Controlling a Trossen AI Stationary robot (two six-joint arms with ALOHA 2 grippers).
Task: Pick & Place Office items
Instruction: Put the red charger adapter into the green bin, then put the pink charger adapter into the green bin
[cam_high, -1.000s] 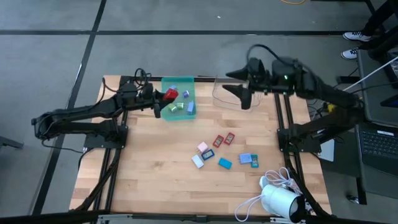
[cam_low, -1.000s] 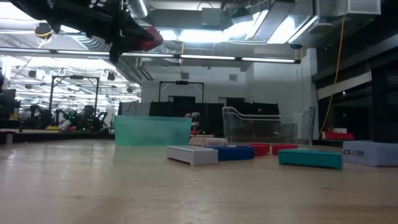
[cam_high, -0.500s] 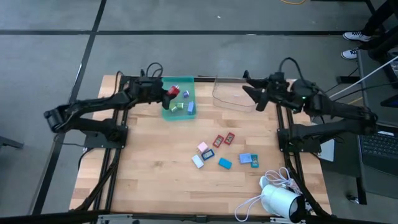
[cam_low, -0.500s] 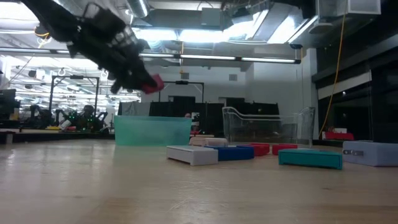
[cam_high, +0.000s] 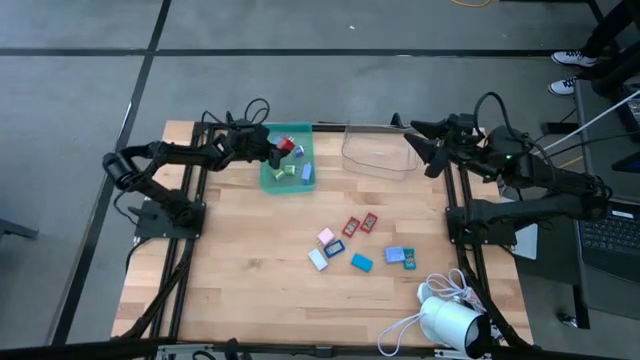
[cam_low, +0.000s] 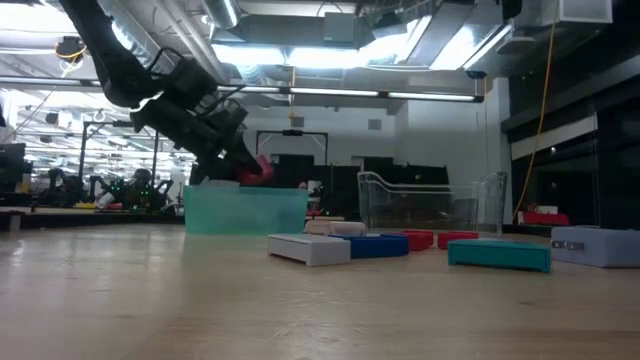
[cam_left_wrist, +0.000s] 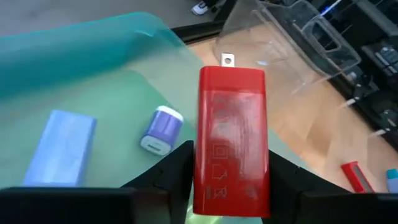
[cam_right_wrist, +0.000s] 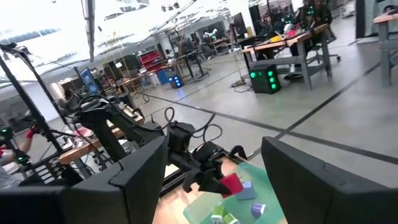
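High view: the left gripper (cam_high: 272, 150) reaches over the teal tray (cam_high: 300, 131) at the table's far edge with a red piece (cam_high: 286, 148) at its tips; several small pieces lie in the tray, and the rest of the office items (cam_high: 360, 243) lie scattered on the wooden table (cam_high: 240, 250), well apart from it; the right gripper (cam_high: 425, 152) hangs beside the clear bin (cam_high: 375, 158), fingers spread and holding nothing.

Low view: the left gripper tilts down just above the tray's rim, the red piece at its tip.

Left wrist view: the red piece (cam_left_wrist: 231, 140) sits between the two dark fingers (cam_left_wrist: 168, 177), seemingly pinched though the contact is hard to judge; beneath it a light blue piece (cam_left_wrist: 59, 148) and a lilac-and-white one (cam_left_wrist: 160, 128) lie on the tray floor.

Right wrist view: wide-apart fingers frame the far-off left arm.
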